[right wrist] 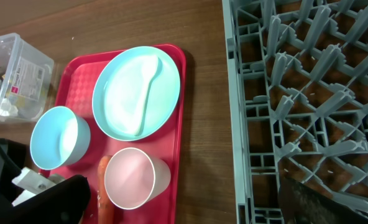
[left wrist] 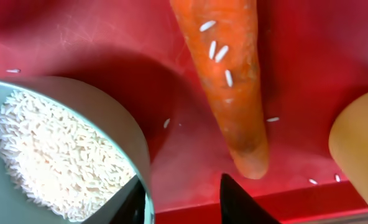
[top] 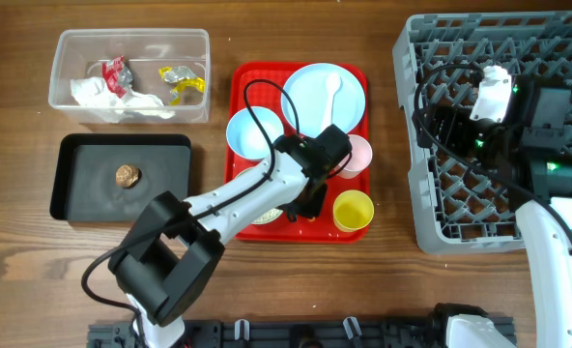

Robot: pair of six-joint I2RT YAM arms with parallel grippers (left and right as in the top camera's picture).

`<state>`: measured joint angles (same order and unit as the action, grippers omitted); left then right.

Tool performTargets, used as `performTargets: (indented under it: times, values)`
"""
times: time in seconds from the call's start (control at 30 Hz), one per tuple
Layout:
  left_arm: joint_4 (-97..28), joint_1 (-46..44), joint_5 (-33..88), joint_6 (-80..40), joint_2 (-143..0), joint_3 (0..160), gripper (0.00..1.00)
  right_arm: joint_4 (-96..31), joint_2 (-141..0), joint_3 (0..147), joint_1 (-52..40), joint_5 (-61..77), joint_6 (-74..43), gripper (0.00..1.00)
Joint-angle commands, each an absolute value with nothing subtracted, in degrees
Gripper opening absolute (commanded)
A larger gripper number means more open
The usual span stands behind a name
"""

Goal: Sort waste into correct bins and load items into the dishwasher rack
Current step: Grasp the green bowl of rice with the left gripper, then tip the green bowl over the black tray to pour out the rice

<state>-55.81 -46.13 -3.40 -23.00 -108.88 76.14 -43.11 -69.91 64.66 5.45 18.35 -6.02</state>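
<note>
My left gripper (top: pixel 310 205) is open and empty over the front of the red tray, its fingertips (left wrist: pixel 184 204) just short of the orange carrot's tip (left wrist: pixel 229 81), which has rice grains stuck to it. A light blue bowl of white rice (left wrist: pixel 47 155) is at its left and the yellow cup (left wrist: pixel 364 149) at its right. The plate (top: pixel 317 95) with the white spoon (top: pixel 330 89), the other bowl (top: pixel 247 133) and the pink cup (right wrist: pixel 134 177) stand on the tray. My right gripper (top: pixel 447 124) is open and empty over the grey rack (top: pixel 431 217); both fingers show.
The clear tub (top: pixel 69 43) at the back left holds a napkin and red and yellow wrappers. The black tray (top: pixel 73 198) holds a brown lump (top: pixel 127 175). The red tray (top: pixel 243 77) lies between the bins and the rack. Loose rice lies on it.
</note>
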Motion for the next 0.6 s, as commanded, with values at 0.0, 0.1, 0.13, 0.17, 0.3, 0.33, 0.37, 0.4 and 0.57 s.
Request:
performTargets:
  times: [0.0, 0.1, 0.13, 0.17, 0.3, 0.33, 0.37, 0.4, 0.57]
  values:
    - [-55.6, -46.4, -6.2, -22.9, -109.7, 76.7, 0.36, -43.2, -70.0, 65.1, 5.6, 18.0, -6.1, 1.00]
    - [-55.6, -46.4, -9.0, -22.9, -109.7, 76.7, 0.29, -43.2, -70.0, 65.1, 5.6, 18.0, -6.1, 1.00]
    - [-55.6, -46.4, -9.4, -22.9, -109.7, 76.7, 0.28, -43.2, -70.0, 65.1, 5.6, 18.0, -6.1, 1.00]
    - [-55.4, -46.4, -9.6, -22.9, -109.7, 76.7, 0.27, -43.2, -70.0, 65.1, 5.6, 18.0, -6.1, 1.00]
    - [-54.6, -46.4, -9.6, -23.0, -109.9, 76.7, 0.27, -43.1, -70.0, 65.1, 5.6, 17.8, -6.1, 1.00]
    - [-54.6, -46.4, -9.6, -23.0, -110.1, 76.7, 0.27, -43.1, -70.0, 65.1, 5.6, 17.8, -6.1, 1.00]
    - [-54.6, -46.4, -9.6, -23.0, -110.5, 76.7, 0.26, -43.1, -70.0, 65.1, 5.6, 17.8, -6.1, 1.00]
    - [-54.6, -46.4, -9.6, -23.0, -111.3, 76.7, 0.26, -43.1, -70.0, 65.1, 5.6, 17.8, -6.1, 1.00]
    - [-54.8, -46.3, -10.0, -24.1, -112.3, 76.7, 0.05, -43.2, -70.0, 65.1, 5.6, 17.8, -6.1, 1.00]
